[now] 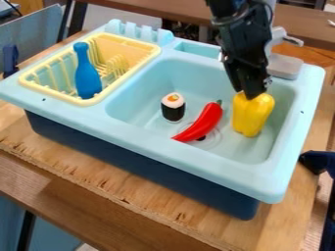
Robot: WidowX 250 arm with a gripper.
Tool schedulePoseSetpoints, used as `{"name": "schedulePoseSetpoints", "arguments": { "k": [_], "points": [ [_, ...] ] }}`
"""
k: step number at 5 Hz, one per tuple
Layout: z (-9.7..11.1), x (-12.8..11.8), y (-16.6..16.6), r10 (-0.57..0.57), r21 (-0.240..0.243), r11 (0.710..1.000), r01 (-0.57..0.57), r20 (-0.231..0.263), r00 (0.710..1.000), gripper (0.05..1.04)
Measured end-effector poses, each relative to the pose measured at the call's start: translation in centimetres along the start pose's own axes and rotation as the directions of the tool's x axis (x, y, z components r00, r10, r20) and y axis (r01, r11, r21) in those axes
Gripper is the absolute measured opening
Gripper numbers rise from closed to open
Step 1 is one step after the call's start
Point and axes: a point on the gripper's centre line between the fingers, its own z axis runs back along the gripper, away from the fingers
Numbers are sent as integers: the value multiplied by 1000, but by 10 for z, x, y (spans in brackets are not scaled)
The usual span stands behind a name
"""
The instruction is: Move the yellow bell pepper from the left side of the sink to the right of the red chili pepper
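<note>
On the left, from where I'm standing, a blue pin-shaped toy (87,76) is leaning inside a yellow drying rack (33,81), which is sitting in the light-blue toy sink (167,149). To the right, down in the basin, a black-and-white sushi roll (173,108) is standing upright, and beside it a red chili pepper (204,122) is lying at a slant over the drain. Further right, the end effector (251,96) is hanging right at the top of a yellow bell pepper (252,116), which is standing in the basin's right part; I can't tell whether it's gripping. The whole sink is resting on a wooden tabletop (85,171).
</note>
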Motion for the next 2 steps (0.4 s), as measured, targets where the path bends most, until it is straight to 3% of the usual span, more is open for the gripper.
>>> {"name": "schedulePoseSetpoints", "arguments": {
  "k": [1, 2],
  "points": [
    [1, -2, -4, 11, -17, 1000, -11, 10, 1000, 862],
    [26, 1, -7, 10, -1, 1000, -10, 75, 997, 1009]
  ]
}}
